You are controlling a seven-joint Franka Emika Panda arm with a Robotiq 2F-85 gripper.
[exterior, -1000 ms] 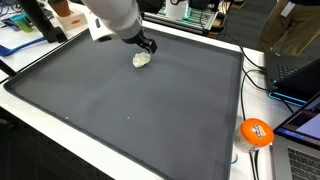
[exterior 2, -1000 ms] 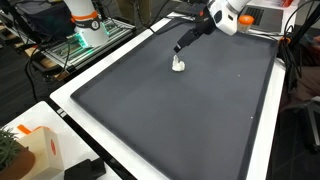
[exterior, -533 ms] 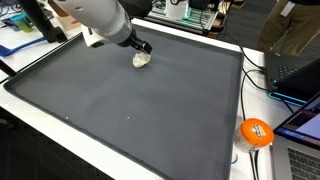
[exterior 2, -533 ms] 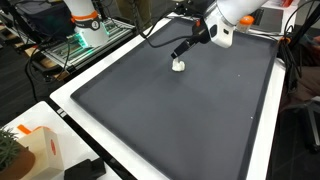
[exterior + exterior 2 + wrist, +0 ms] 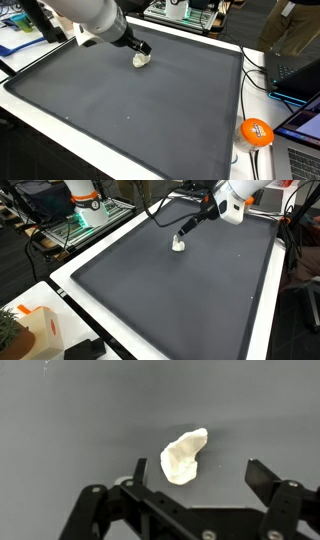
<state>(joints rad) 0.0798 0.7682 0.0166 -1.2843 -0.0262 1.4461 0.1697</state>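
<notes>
Lying on the dark grey mat (image 5: 150, 115), toward one end of it and well inside its edges, the small white lump (image 5: 141, 60) is pale, crumpled and irregular in shape. The gripper (image 5: 142, 48) hangs just above it, jaws spread wide and holding nothing. In the wrist view the lump shows between the two black fingers (image 5: 262, 475), nearer one than the other and touching neither. The mat covers most of a white table (image 5: 70, 150). Off the mat, near a corner in an exterior view, sits a clear jar with an orange lid (image 5: 255, 132), with a laptop (image 5: 298, 72) close behind it
</notes>
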